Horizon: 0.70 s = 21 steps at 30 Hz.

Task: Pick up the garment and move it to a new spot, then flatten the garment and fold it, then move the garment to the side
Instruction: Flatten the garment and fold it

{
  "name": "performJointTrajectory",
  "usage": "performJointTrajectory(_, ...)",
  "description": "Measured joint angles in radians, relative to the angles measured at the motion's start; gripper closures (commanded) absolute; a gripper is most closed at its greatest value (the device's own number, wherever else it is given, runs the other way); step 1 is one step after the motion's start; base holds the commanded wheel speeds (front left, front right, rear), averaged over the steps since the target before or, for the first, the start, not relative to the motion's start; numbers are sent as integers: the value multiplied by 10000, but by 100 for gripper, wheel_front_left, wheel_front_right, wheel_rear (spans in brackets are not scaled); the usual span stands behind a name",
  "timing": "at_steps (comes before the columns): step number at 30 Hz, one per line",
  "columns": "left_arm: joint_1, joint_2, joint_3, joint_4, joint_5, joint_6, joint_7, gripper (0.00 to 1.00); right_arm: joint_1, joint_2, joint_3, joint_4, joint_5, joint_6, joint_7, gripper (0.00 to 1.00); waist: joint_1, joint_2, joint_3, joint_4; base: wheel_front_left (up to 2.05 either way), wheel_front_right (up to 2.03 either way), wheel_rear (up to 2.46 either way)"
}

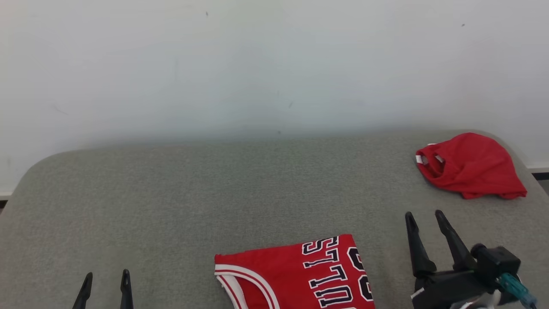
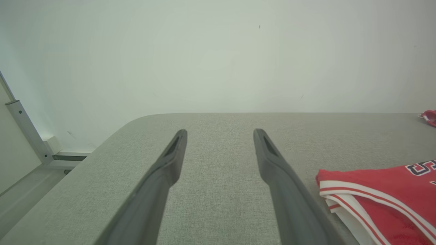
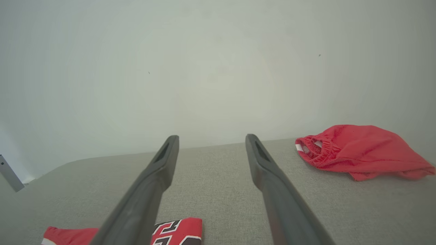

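Note:
A red jersey [image 1: 296, 274] with white trim and dark lettering lies folded flat at the near middle of the grey padded table [image 1: 193, 193]. It also shows at the lower right of the left wrist view as the jersey [image 2: 381, 194] and at the bottom as the jersey [image 3: 180, 229]. My right gripper [image 1: 424, 214] stands open just right of it, fingers apart and empty, as the right gripper [image 3: 211, 137] also shows. My left gripper [image 1: 107, 274] is open and empty at the lower left, well clear of the cloth; the left gripper [image 2: 219, 131] hovers over bare table.
A crumpled red garment with an elastic waistband [image 1: 472, 167] lies at the table's far right corner, seen too as the red garment [image 3: 357, 153]. A pale wall backs the table. The table's rounded left edge [image 2: 112, 136] drops to the floor, where a metal frame [image 2: 27, 132] stands.

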Motion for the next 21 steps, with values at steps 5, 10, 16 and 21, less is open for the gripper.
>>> performJointTrajectory(5, -47, -19, -29, 2, 29, 0, 2, 0, 674, 245, -725, -307, -439, 0, -12, 0, 0, 0, -50, -325, 0, 0, 0)
performJointTrajectory(10, -89, -25, 27, 46, 36, 2, 2, 0, 1132, 573, -1127, -577, -627, 0, -13, 0, 0, 0, -114, -565, 0, 0, 0)
performJointTrajectory(16, -107, 2, -96, 199, 157, -31, 2, 0, 1274, 709, -830, -767, -811, 0, -15, 0, -1, 0, -214, -620, 0, 0, 0)
performJointTrajectory(21, -105, 15, -190, 245, 253, -38, 2, 0, 1269, 819, -571, -631, -968, 0, -13, 0, 0, 0, -224, -495, 0, 0, 0)
